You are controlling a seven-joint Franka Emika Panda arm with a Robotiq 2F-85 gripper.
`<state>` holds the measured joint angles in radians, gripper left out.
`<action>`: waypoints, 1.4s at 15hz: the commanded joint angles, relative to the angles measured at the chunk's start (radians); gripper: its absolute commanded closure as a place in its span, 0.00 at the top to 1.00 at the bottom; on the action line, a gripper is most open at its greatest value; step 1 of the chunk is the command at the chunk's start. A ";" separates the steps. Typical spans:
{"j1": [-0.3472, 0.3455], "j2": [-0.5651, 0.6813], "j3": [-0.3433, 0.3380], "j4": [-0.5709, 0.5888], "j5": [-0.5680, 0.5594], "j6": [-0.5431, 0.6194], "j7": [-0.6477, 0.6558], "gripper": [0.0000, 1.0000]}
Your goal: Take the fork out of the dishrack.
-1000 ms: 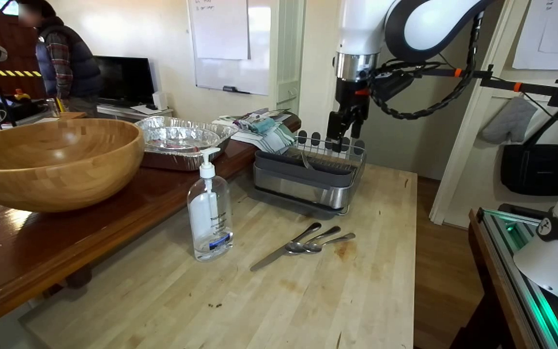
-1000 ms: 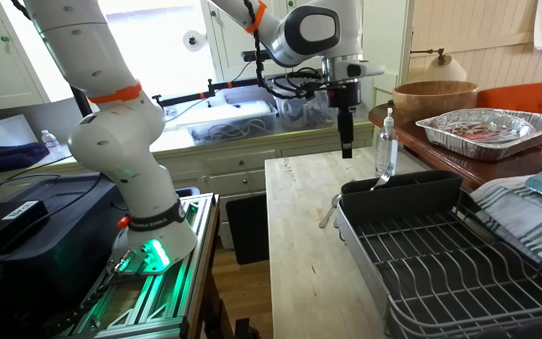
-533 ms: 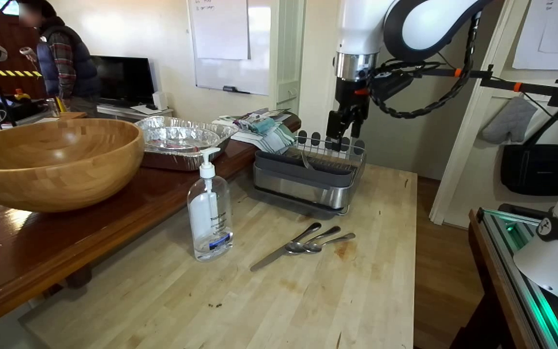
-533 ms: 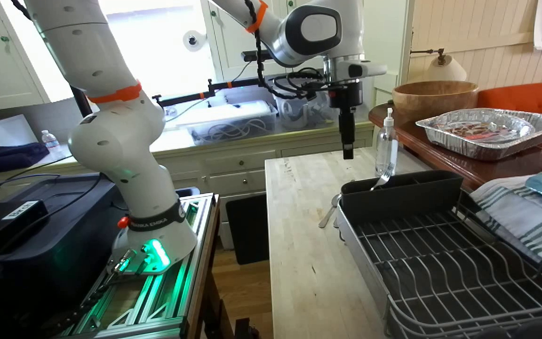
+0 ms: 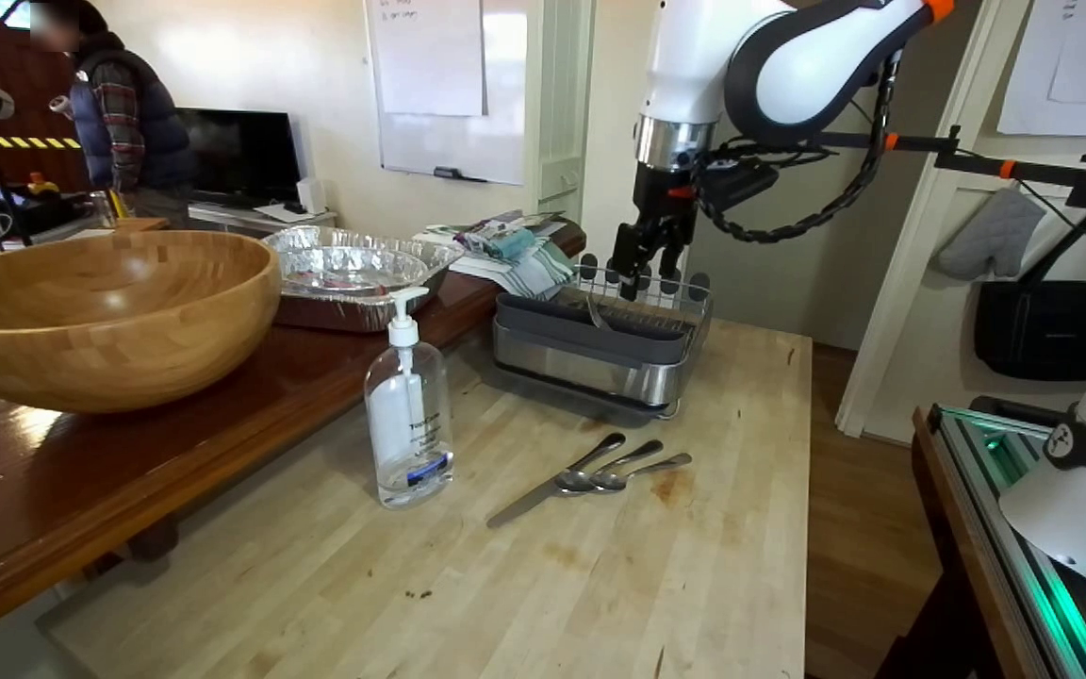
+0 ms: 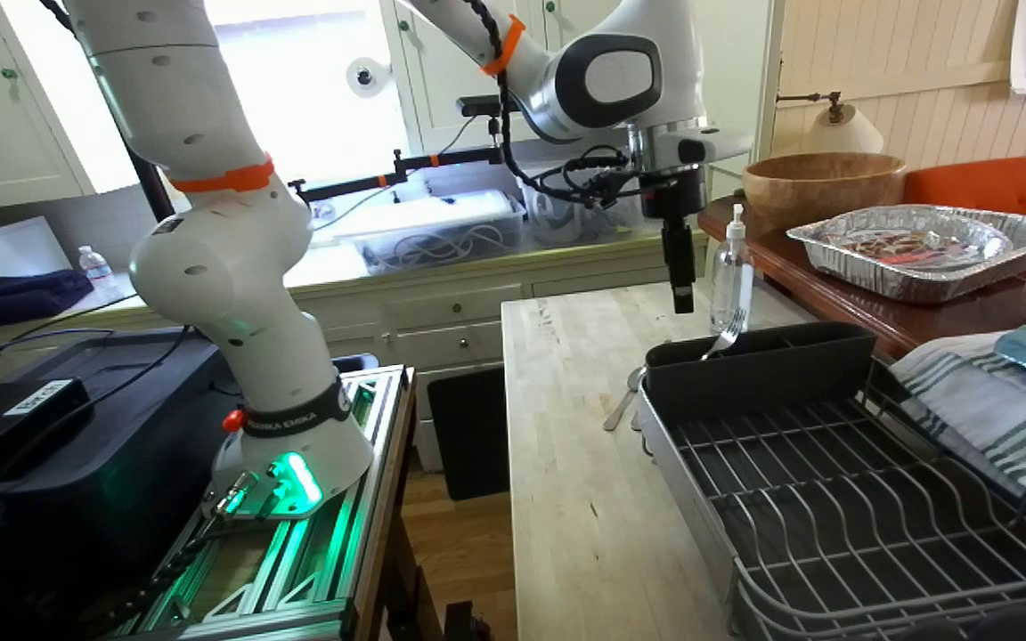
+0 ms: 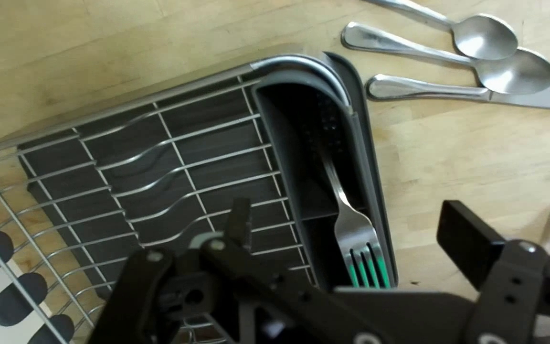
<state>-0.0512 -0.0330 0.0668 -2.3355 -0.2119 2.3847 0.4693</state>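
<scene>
Gripper [image 5: 649, 280] has lowered, jaws apart, near the fork [image 7: 355, 230] in the dishrack [image 5: 567, 363].

In an exterior view, a window [image 6: 308, 98] glares white. In the wrist view, green light tips the fork [image 7: 355, 228], deep shadow pools in the dishrack [image 7: 203, 145], and the gripper [image 7: 353, 229] blurs.

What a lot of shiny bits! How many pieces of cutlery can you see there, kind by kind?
Fork: 1, in the dish rack
Spoons: 2, on the table
Knife: 1, on the table
Total: 4
</scene>
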 commanded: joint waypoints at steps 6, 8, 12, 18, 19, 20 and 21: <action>0.041 0.106 -0.027 0.026 0.039 0.182 0.013 1.00; 0.047 0.121 -0.032 0.030 0.050 0.208 0.014 1.00; 0.059 0.151 -0.047 0.048 0.051 0.228 0.023 1.00; 0.073 0.196 -0.072 0.074 0.055 0.275 0.044 1.00; 0.077 0.203 -0.076 0.077 0.055 0.280 0.045 1.00; 0.081 0.209 -0.080 0.080 0.055 0.285 0.046 1.00; 0.085 0.214 -0.084 0.082 0.054 0.288 0.047 0.75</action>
<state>0.0077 0.1464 0.0047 -2.2728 -0.1693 2.6460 0.4974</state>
